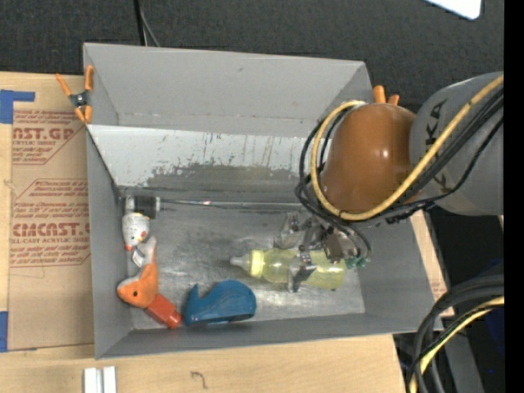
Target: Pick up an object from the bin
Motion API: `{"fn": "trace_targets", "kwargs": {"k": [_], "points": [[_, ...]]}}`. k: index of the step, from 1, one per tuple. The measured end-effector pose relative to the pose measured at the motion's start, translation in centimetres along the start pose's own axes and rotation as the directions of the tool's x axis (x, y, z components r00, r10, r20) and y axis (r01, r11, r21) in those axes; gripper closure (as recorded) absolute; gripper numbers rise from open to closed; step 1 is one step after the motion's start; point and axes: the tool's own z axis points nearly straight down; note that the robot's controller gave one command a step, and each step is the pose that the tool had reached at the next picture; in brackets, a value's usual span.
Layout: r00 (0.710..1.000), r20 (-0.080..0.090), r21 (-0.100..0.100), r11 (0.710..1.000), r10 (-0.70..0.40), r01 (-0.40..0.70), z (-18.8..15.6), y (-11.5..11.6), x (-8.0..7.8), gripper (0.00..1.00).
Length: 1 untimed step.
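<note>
My gripper (304, 262) is low in the right part of the bin, with its fingers astride a pale yellow translucent bottle (278, 265) that lies on its side, neck pointing left. The bottle's right end shows past the fingers. The fingers stand close on the bottle's body, one above it and one below. A blue whale-shaped toy (218, 303) lies to the lower left of the bottle near the front wall.
An orange fish-like toy (144, 291) lies at the front left corner. A small white figure with red marks (134, 232) stands by the left wall above it. The arm's brown dome and cables hang over the bin's right side.
</note>
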Motion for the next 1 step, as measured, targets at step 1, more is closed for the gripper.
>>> {"fn": "trace_targets", "kwargs": {"k": [1], "points": [[0.999, 0.006, -0.001, 0.999, 0.036, -0.036, -4.51, -0.88, -0.64, 1.0]]}}
